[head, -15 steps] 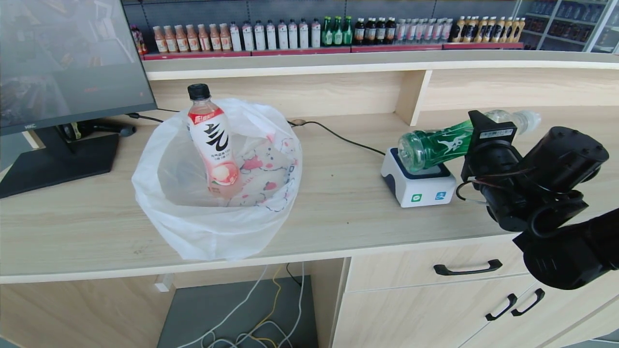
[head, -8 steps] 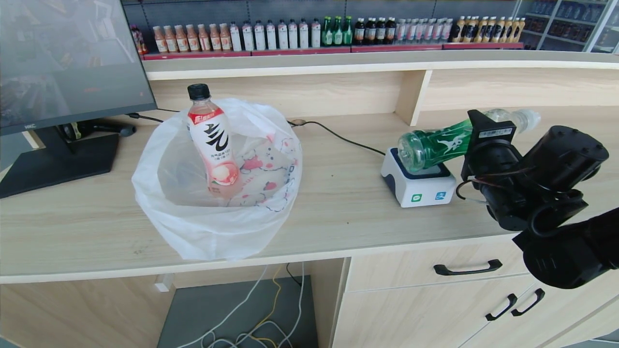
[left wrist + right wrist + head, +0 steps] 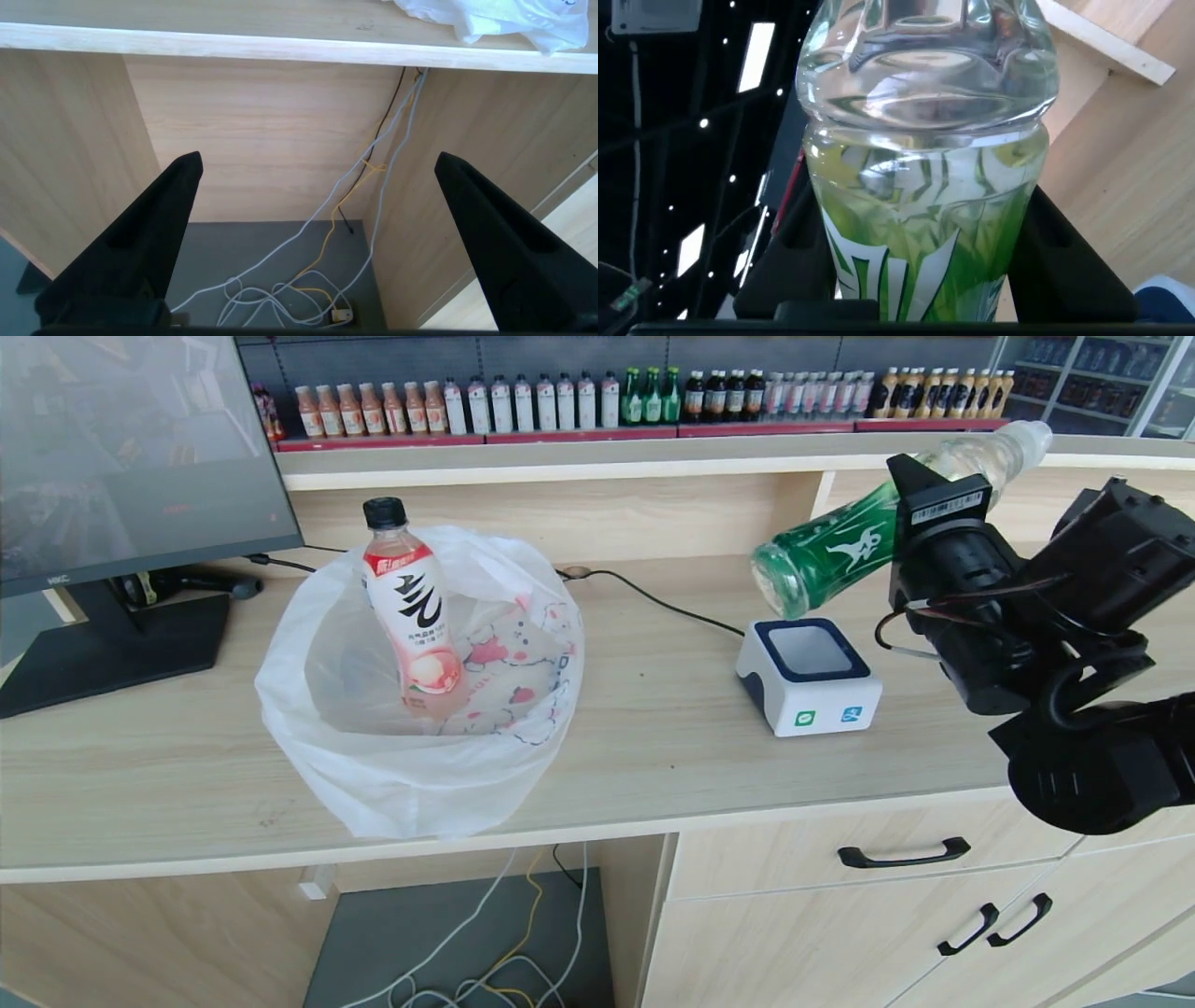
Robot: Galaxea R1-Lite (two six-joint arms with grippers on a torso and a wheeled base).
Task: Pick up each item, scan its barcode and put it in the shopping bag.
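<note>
My right gripper [image 3: 920,527] is shut on a green-labelled clear bottle [image 3: 845,546], holding it tilted in the air above and behind the white barcode scanner [image 3: 808,677]. Its base points toward the shopping bag. In the right wrist view the green bottle [image 3: 924,205] sits clamped between my dark fingers [image 3: 1064,247]. The white plastic shopping bag [image 3: 420,775] stands open on the counter, with a pink-labelled, black-capped bottle [image 3: 409,607] upright inside it. My left gripper [image 3: 318,243] hangs open above counter height in front of the counter, over cables on the floor.
A monitor [image 3: 121,448] on a black stand occupies the counter's left end, with a handheld scanner [image 3: 187,584] behind it. A black cable [image 3: 653,602] runs from the back wall to the barcode scanner. A raised shelf [image 3: 653,457] backs the counter. Drawers [image 3: 901,854] sit below right.
My right gripper has lifted the green bottle up off the scanner's top; half a second ago it still lay low over the scanner window. Bag and pink bottle have not moved.
</note>
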